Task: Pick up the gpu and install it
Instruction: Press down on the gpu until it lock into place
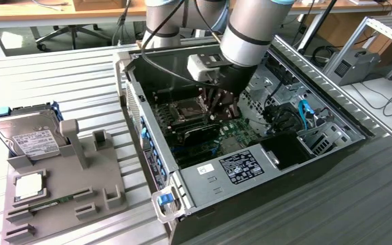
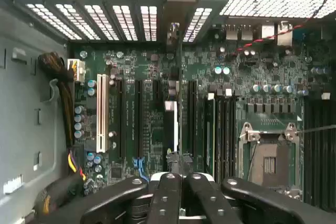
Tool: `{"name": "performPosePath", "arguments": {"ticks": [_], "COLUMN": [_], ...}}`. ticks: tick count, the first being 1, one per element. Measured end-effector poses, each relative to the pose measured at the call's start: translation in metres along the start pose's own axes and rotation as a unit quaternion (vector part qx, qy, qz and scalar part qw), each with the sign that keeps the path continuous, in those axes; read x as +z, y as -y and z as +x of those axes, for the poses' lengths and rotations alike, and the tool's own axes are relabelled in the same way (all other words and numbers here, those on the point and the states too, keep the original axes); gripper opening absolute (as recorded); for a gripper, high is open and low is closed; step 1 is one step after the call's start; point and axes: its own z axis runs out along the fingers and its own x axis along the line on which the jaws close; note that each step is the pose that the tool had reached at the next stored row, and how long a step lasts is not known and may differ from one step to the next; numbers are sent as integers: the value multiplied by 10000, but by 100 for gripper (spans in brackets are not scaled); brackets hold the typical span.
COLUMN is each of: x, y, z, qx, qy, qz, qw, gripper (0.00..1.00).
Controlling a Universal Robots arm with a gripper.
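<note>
Deep inside the open computer case (image 1: 182, 191), with the fingers (image 2: 180, 179) closed as far as they go and pinching the gpu (image 2: 178, 85) between their tips. Seen edge-on in the wrist view, as a thin line starting right at the fingertips and running straight out ahead of them. Long axis pointed away from the fingers toward the slotted rear wall of the case (image 2: 126, 22), in line with the long black card slots (image 2: 139, 119) on the green motherboard (image 2: 157, 72). Metal end bracket at the far end from the fingers, just at the rear openings. Lower edge directly beyond the fingertips, over the strip of board between two neighbouring slots and parallel to both. Cannot tell whether touching a slot or hovering just clear of one, nor which slot lies exactly under the edge. Judged from this: held square to the board, close to the slots, not visibly pressed home. Empty processor socket (image 2: 270, 153) off to one side of the fingers, well apart from the gpu.
</note>
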Motion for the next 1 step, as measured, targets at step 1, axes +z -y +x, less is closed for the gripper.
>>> {"name": "performPosePath", "arguments": {"ticks": [1], "x": [-31], "y": [19], "z": [-1], "qx": [0], "qy": [0], "qz": [0], "qw": [10000], "gripper": [11]}}
